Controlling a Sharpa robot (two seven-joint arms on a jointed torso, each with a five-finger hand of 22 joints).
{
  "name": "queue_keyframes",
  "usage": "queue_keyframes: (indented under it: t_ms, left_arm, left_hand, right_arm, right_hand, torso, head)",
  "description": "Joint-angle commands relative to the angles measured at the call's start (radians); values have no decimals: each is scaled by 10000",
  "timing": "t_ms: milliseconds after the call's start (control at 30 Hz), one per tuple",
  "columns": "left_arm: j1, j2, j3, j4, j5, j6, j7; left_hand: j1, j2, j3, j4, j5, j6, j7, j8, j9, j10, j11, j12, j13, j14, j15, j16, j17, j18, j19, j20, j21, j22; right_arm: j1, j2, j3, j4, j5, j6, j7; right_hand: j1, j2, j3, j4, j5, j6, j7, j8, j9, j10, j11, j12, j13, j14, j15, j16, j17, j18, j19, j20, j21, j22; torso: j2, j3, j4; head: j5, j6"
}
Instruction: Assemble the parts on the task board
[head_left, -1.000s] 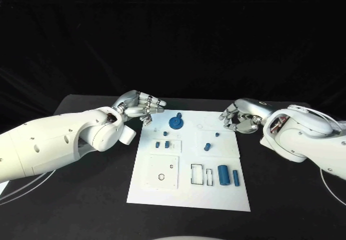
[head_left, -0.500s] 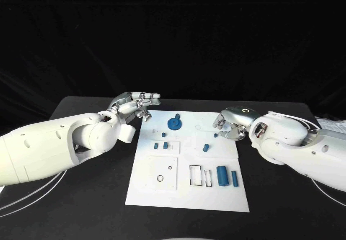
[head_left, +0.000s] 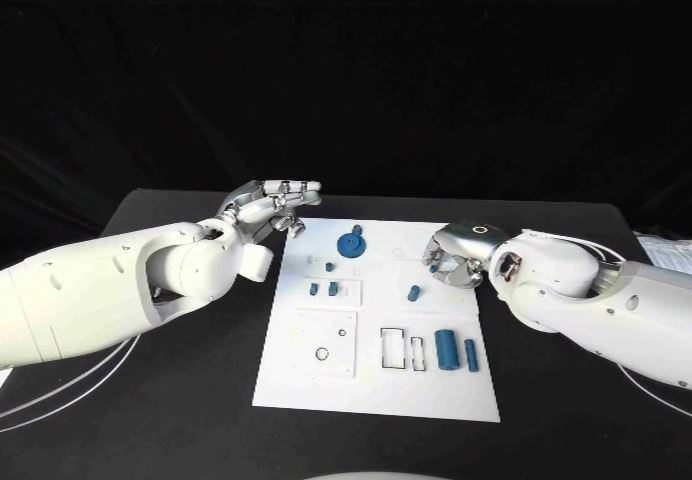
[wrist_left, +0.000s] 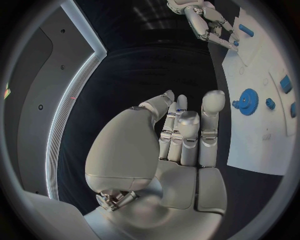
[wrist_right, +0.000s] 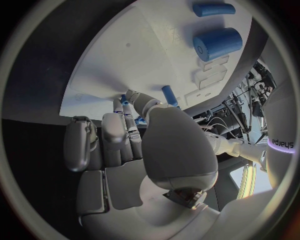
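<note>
Black tabletop (head_left: 173, 400) is carrying the white task board (head_left: 382, 385) in its middle, and the big change is happening at the board's right edge. Over the last second the right arm is swinging inward and the right hand (head_left: 459, 258) is sinking from beside the board to over its upper right part, close to the small blue peg (head_left: 434, 269) standing there. That reads as a reach for a first part, so assembly is probably only beginning. The left hand (head_left: 274, 207) is barely shifting, hanging just off the board's upper left corner.

On the board, the blue gear (head_left: 351, 243) is sitting near the top centre, the large blue cylinder (head_left: 447, 349) and the thin blue cylinder (head_left: 472, 355) are lying side by side low on the right, and the short blue pin (head_left: 414, 294) is lying mid-board; none looks moved.

Fingers: in the right wrist view the right hand's fingertips (wrist_right: 133, 96) are curling toward the board with a small blue piece showing between them, yet I cannot tell whether they are pinching it. The left hand's fingers (wrist_left: 187, 125) are lying close together, loosely bent, with nothing in them.
</note>
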Motion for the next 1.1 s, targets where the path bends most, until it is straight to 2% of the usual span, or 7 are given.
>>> queue_keyframes:
  t_ms: [33,200,367,500,700,1000,1100]
  left_arm:
    - [3,12,5,17,78,241,126]
    - [3,4,4,28,59,274,93]
    - [3,-4,3,35,53,301,55]
    - [3,-6,3,37,37,327,28]
    - [3,-13,3,42,22,371,-4]
    - [3,-25,3,63,-42,448,-21]
    - [3,-28,3,72,-49,453,-30]
  left_hand:
    - [-87,8,-93,-5,24,-61,14,37,-11,-77,11,60,14,-79,-6,-44,-16,141,-56,-4,-85,-25]
    - [-95,11,-129,0,24,-75,22,38,-11,-102,18,81,23,-89,1,-49,-33,143,-62,1,-113,-41]
    - [-104,17,-157,7,24,-85,27,40,-10,-119,23,97,31,-101,5,-59,-57,147,-69,5,-143,-59]
    - [-104,17,-160,8,24,-86,27,40,-11,-121,23,99,31,-101,6,-59,-57,147,-70,5,-147,-61]
    - [-108,20,-189,11,23,-97,31,41,-11,-142,27,114,38,-110,10,-63,-70,151,-78,9,-180,-80]
    - [-84,75,-252,11,25,-43,-1,96,7,-193,14,171,62,-130,7,-67,-99,159,-84,14,-235,-111]
    - [-82,78,-261,10,24,-40,-2,101,8,-201,13,177,64,-136,7,-73,-112,165,-94,14,-265,-129]
  right_arm:
    - [-46,65,-26,-56,-193,406,25]
    - [-69,107,-29,-112,-202,552,-10]
    - [-97,120,-31,-122,-279,562,-26]
    - [-111,122,-32,-113,-399,355,-54]
    - [-127,135,-32,-100,-544,40,-121]
    - [-152,125,-31,-31,-667,-756,-246]
    - [-154,54,-29,67,-650,-1079,-271]
  right_hand:
    - [34,0,67,3,-34,137,16,14,18,148,3,-14,-80,214,-32,-73,-21,115,29,-72,-37,0]
    - [59,61,113,-13,-45,321,27,66,55,375,-1,51,-194,227,-11,-66,-24,110,52,-55,-33,18]
    - [237,232,216,-147,-176,709,6,204,159,891,-52,210,-255,281,-39,95,147,68,189,-58,93,220]
    - [432,381,365,-333,-419,973,0,298,252,1271,-87,302,-267,316,-90,234,284,8,356,-75,273,493]
    - [570,466,531,-515,-628,1096,5,319,321,1503,-99,311,-277,323,-102,319,356,-25,442,-99,375,647]
    - [593,530,697,-598,-776,1104,37,287,357,1586,-80,262,-298,323,-98,367,385,-53,512,-107,464,779]
    - [607,537,768,-636,-798,1087,47,264,363,1590,-69,235,-308,319,-91,369,375,-56,521,-108,478,799]
  torso:
    - [-1,5,7]
    - [1,2,-1]
    - [-4,6,-6]
    - [-5,3,-11]
    - [-6,3,-8]
    - [-13,-7,-8]
    - [-7,-3,-5]
  head:
    - [1,-18]
    - [1,-40]
    - [-5,-75]
    - [-15,-84]
    - [-37,-105]
    - [-91,-119]
    - [-113,-88]
